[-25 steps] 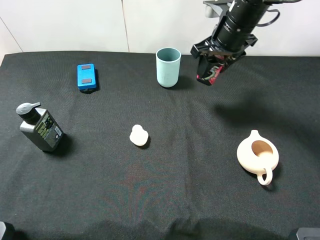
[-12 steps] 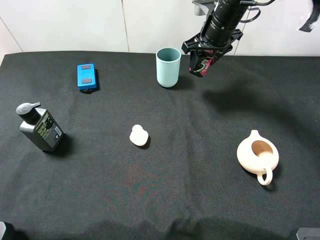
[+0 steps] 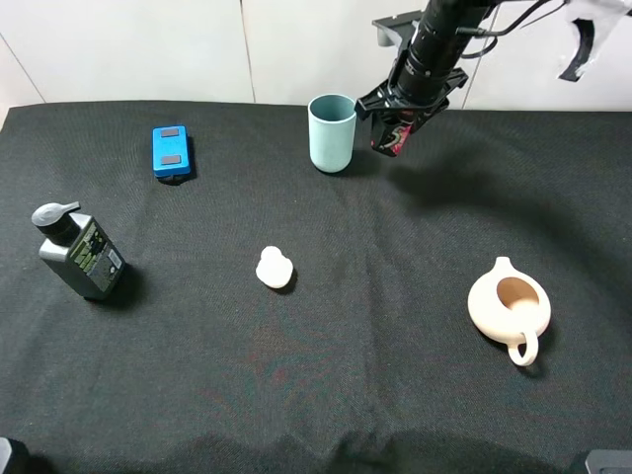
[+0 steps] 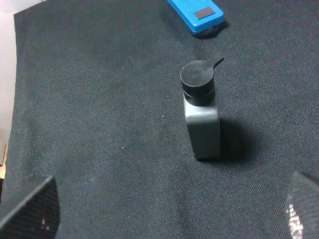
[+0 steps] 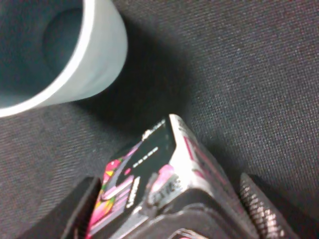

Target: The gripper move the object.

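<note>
My right gripper (image 3: 395, 126) is shut on the object (image 3: 392, 137), a small black box with red-pink graphics. It holds the box at the back of the table, just right of the teal cup (image 3: 332, 131). In the right wrist view the box (image 5: 149, 174) sits between the two fingers, with the cup (image 5: 55, 50) close beside it. My left gripper shows only as two open fingertips (image 4: 30, 211) at the edge of the left wrist view, with the grey pump bottle (image 4: 201, 112) beyond them; it holds nothing.
A blue flat box (image 3: 170, 151) lies at the back left. The pump bottle (image 3: 79, 250) stands at the left edge. A small white figure (image 3: 274, 268) sits mid-table. A cream teapot (image 3: 509, 306) sits at the right.
My right gripper has carried the box left and toward the back, from right of the cup to close beside it. The left arm has not moved.
</note>
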Available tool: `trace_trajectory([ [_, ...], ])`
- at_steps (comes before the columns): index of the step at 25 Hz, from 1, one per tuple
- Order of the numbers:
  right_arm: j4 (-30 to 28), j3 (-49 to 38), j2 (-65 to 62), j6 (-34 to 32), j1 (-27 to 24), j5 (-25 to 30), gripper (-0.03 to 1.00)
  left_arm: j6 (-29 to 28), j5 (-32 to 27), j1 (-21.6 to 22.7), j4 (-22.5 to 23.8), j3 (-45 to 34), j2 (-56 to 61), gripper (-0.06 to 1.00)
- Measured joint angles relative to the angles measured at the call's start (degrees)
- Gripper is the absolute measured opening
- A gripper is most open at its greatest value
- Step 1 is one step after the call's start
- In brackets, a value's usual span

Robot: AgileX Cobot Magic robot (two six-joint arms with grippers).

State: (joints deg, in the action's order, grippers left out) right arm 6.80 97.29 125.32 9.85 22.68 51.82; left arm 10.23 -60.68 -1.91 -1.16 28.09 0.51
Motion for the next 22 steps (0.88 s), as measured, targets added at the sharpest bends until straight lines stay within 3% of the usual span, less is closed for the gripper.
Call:
trace_trajectory([
  [22, -0.6, 0.48, 4.23, 0.05, 0.0, -3.02, 0.42, 0.0, 0.0, 0.0, 0.0, 0.0, 0.0, 0.96],
])
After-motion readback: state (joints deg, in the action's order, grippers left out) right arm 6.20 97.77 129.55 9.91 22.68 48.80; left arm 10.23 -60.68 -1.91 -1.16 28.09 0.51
